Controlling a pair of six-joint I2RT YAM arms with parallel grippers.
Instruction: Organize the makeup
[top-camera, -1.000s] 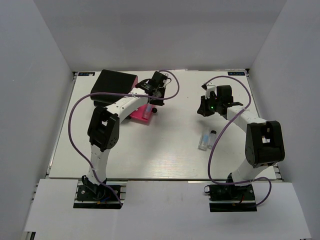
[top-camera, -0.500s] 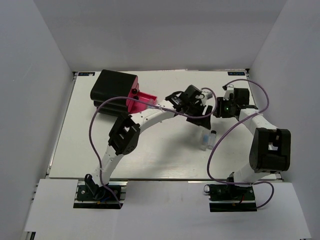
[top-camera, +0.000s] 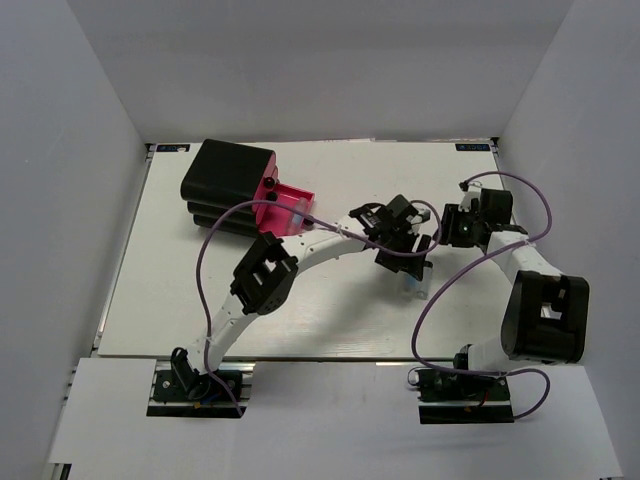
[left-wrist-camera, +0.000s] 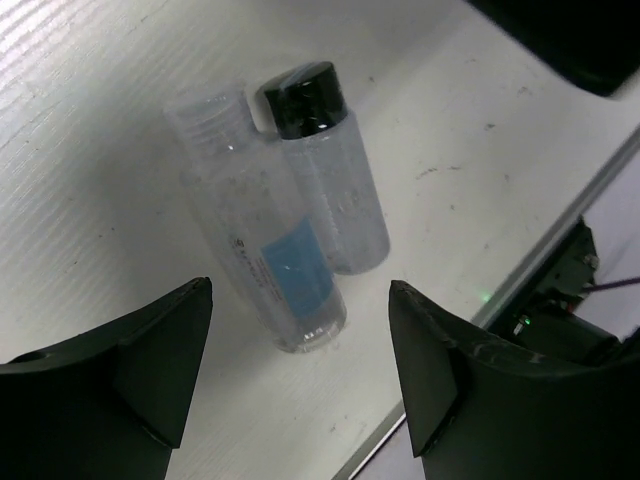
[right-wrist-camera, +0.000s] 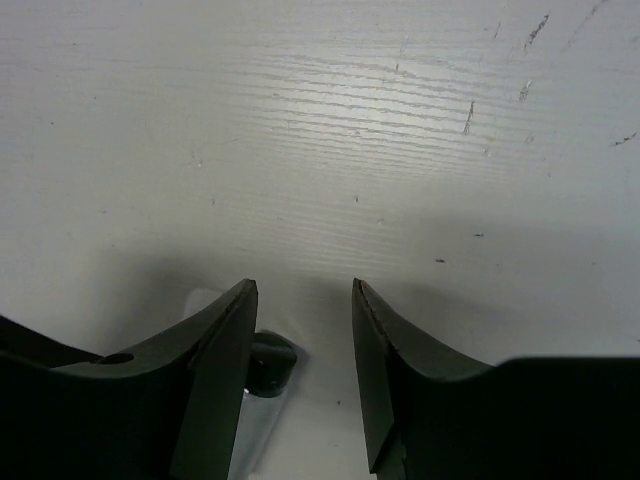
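Left gripper (left-wrist-camera: 300, 300), jaws apart, over clear-capped bottle (left-wrist-camera: 262, 250) touching black-capped bottle (left-wrist-camera: 335, 190), toward the table's (top-camera: 330, 310) right edge. Blue label (left-wrist-camera: 296, 266) unreadable. Right gripper (right-wrist-camera: 302, 290) gapes alongside. Box (top-camera: 228, 178) at far-left corner.

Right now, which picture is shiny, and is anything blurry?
Left wrist: the bottles look sharp, with tiny glints on the clear plastic, while the left fingers up close are soft and dark. Right wrist: a bright glare patch on the table, a dark shadow lower down, and blurry right fingers. Top: even light, only soft shadows.
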